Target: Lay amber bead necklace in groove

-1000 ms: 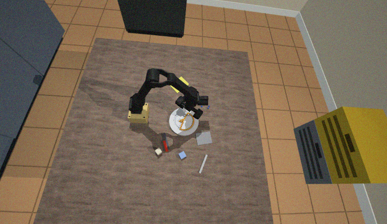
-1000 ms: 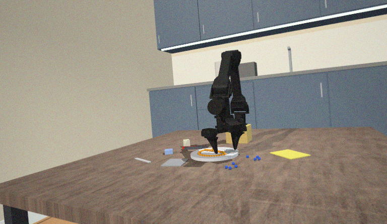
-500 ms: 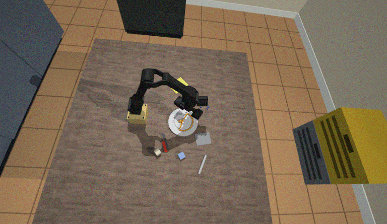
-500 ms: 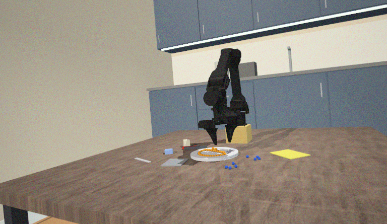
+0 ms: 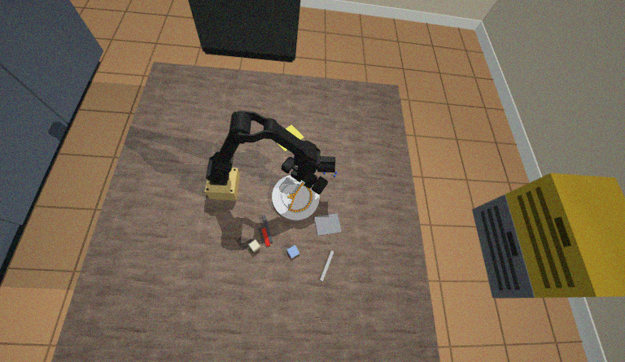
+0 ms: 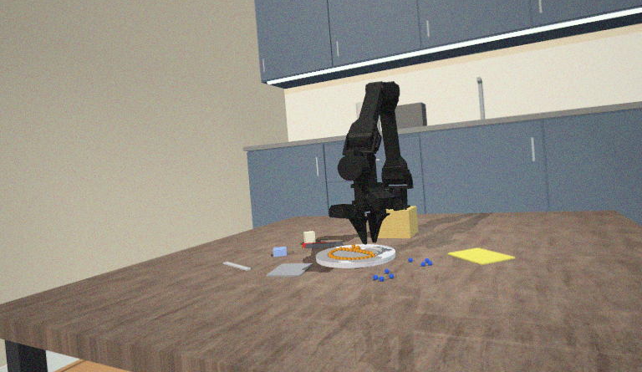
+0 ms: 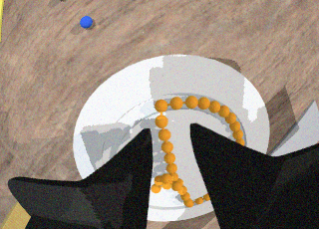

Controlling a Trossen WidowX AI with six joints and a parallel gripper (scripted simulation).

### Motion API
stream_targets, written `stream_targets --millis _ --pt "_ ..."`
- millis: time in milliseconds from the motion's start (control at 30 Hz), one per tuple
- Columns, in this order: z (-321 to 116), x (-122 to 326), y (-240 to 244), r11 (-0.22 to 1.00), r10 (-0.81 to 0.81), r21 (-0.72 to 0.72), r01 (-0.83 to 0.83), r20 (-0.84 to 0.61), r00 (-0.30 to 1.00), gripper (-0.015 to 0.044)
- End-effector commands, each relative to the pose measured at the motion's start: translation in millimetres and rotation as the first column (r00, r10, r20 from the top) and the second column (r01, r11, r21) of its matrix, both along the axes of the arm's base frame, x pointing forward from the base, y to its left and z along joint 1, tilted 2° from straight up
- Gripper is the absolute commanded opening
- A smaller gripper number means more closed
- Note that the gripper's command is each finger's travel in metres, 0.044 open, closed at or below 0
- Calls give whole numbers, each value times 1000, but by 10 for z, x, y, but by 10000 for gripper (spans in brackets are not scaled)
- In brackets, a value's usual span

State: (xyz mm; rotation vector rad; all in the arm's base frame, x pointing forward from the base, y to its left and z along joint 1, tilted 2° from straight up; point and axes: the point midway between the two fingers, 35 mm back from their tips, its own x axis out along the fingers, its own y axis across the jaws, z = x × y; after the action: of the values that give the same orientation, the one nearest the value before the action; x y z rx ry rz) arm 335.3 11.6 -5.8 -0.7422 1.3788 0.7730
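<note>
The round white bead board (image 5: 278, 207) (image 6: 326, 262) (image 7: 112, 92) lies flat on the table. The amber bead necklace (image 5: 311, 195) (image 6: 351, 258) (image 7: 191, 102) lies on it. In the wrist view its right part curves along the groove, while another strand runs nearly straight across the board's middle to a small bunch near the bottom. The groove's left part shows no beads. My gripper (image 6: 369, 242) (image 7: 170, 132) is above the board, its fingers partly open. The straight strand shows in the gap between them, not pinched. The right finger hides part of the necklace.
Small blue beads (image 6: 387, 271) (image 7: 86, 22) lie beside the board. A yellow square (image 5: 294, 133) (image 6: 480, 255), a grey square (image 5: 327, 224) (image 6: 289, 269), a light blue block (image 5: 293, 251) (image 6: 279, 252), a cream block (image 5: 254, 246) (image 6: 308, 236), a red-and-black item (image 5: 265, 237) and a pale stick (image 5: 326, 266) lie around.
</note>
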Motion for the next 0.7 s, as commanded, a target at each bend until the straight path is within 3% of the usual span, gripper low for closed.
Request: stream_targets --millis 0,600,667 --pt "-82 -23 2 1000 1 0 -1 -12 1000 120" --pt "-282 -48 8 1000 4 0 -4 -22 1000 120" --pt "-258 -35 7 1000 2 0 -2 -17 1000 67"
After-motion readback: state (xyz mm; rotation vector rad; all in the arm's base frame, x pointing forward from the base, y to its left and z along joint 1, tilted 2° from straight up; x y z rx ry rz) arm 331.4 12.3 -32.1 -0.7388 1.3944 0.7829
